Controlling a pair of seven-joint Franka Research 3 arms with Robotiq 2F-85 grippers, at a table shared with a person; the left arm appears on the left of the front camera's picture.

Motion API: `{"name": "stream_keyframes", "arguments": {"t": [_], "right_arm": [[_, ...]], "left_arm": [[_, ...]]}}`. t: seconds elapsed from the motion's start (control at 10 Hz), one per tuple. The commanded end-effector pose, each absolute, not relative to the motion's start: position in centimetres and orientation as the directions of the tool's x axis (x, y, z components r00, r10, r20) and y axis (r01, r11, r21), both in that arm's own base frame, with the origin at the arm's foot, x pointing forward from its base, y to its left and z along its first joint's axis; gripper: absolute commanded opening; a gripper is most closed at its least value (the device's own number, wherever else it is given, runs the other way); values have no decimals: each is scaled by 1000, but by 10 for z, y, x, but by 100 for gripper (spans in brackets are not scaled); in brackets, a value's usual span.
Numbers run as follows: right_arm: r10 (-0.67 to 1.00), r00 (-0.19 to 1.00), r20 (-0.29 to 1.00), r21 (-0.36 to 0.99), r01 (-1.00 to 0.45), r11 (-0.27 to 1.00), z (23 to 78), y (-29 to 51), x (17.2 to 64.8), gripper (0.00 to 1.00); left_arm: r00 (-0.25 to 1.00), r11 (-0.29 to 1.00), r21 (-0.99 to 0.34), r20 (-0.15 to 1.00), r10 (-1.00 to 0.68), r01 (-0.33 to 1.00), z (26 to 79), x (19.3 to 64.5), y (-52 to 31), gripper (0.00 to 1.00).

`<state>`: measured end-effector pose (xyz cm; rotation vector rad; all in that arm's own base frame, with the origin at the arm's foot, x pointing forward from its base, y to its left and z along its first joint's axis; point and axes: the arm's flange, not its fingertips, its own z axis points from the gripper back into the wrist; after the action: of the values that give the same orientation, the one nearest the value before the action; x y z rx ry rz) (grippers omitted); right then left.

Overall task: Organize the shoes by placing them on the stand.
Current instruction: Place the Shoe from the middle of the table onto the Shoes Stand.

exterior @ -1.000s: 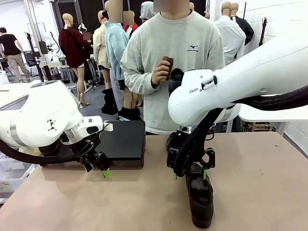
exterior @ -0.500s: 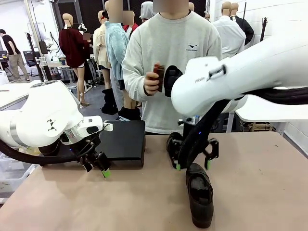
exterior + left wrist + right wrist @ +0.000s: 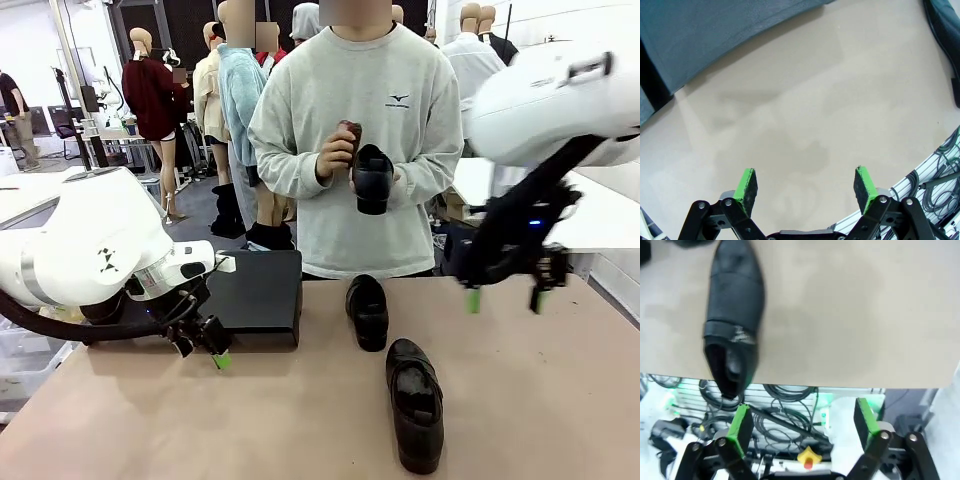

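Right gripper swung off the near shoe, wide and empty like left gripper; we must regrasp it for the stand.

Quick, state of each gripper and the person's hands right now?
Left gripper: open, empty.
Right gripper: open, empty.
Person's hands: holding a black shoe.

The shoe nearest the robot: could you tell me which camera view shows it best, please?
The front view: the near shoe lies whole and sharp on the table. The right wrist view shows that shoe blurred, heel by the table's edge. The left wrist view has a dark sliver at its border; which shoe, I cannot tell.
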<state>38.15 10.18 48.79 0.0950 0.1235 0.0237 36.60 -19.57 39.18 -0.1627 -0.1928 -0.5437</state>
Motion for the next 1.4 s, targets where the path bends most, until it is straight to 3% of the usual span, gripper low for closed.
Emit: {"name": "stream_keyframes", "arguments": {"t": [0.0,0.1,0.2,0.4,0.5,0.6,0.9,1.1,1.3], "right_arm": [[-15,991,-130,178,38,983,478,57,389,100],[-33,990,-135,225,63,972,475,36,394,100],[-106,975,-195,351,170,921,450,-6,426,100],[-113,969,-218,365,188,912,440,-15,438,100],[-123,962,-242,369,209,906,436,-23,446,100],[-125,970,-209,303,186,934,444,-15,416,100],[-125,970,-209,303,186,934,444,-15,416,100],[-125,970,-209,303,186,934,444,-15,416,100],[-125,970,-209,303,186,934,444,-15,416,100]], "left_arm": [[821,841,-49,251,-512,539,387,349,-254,100],[839,862,-22,245,-486,506,384,336,-286,100],[897,893,-171,234,-375,417,398,308,-346,100],[889,898,-150,279,-363,414,402,306,-355,100],[866,920,-26,347,-359,392,404,313,-349,100],[882,880,-159,241,-405,448,403,294,-343,100],[883,893,-137,271,-382,428,407,291,-356,100],[846,851,-127,253,-469,509,415,278,-407,100],[870,866,-165,242,-429,473,425,270,-443,100]]}}
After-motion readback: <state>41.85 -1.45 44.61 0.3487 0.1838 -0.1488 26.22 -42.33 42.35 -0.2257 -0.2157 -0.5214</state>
